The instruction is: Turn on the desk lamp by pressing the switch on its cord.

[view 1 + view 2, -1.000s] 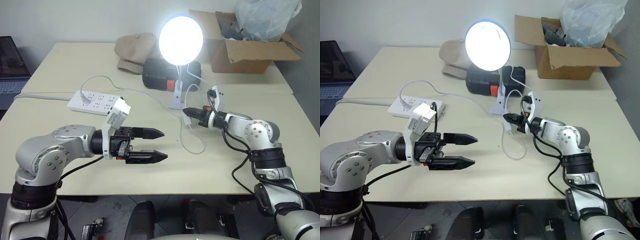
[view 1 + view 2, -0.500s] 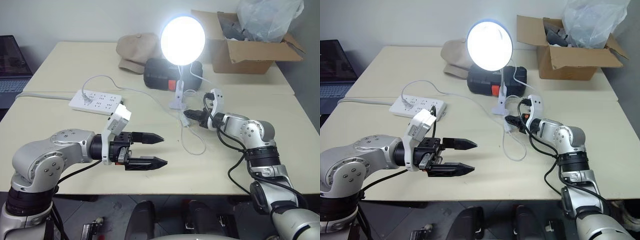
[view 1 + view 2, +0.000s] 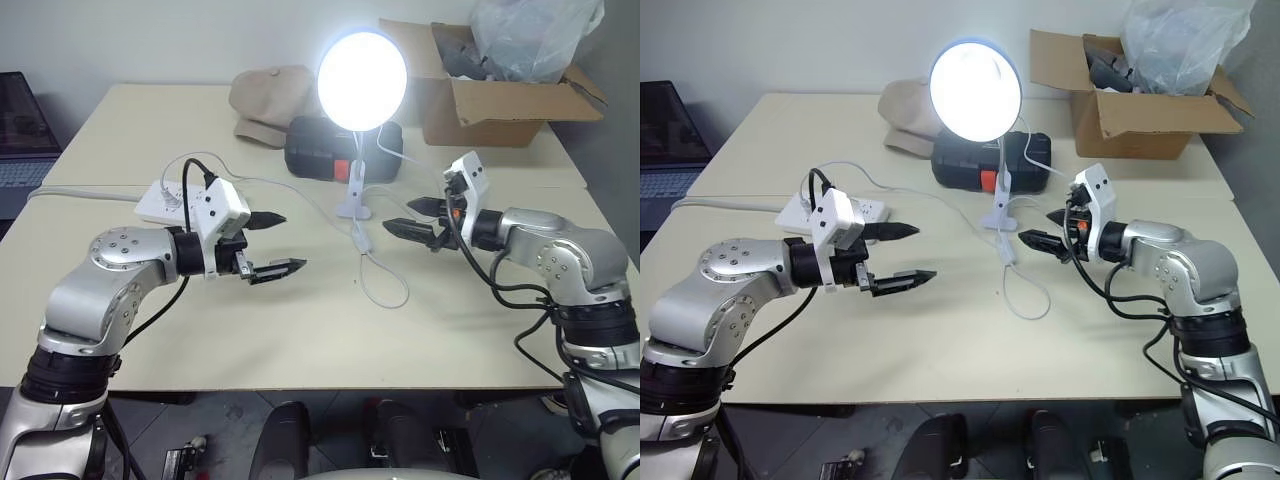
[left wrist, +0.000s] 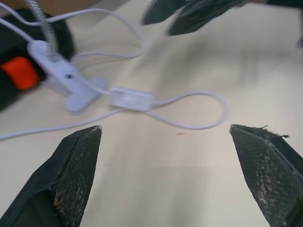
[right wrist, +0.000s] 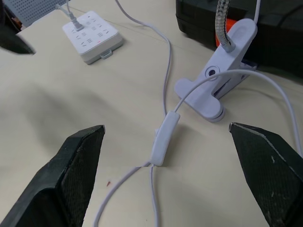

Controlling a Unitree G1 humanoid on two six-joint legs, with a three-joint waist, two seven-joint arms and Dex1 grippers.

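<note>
Lamp (image 3: 362, 80) lit. Switch (image 5: 164, 140) loose on worktop (image 3: 300, 330), just below and ahead of right hand (image 3: 418, 218), fingers spread, empty; left hand (image 3: 270, 243) likewise wide open. Risk: snagging cord (image 3: 385, 295) loop, dragging switch or toppling lamp.

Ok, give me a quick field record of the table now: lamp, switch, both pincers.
desk lamp: lit, clip base on the table
switch: lying free on the table beside the lamp's base, on the cord
left pincer: open, empty, above the table
right pincer: open, empty, above the table near the switch
power strip: behind the left pincer
</note>
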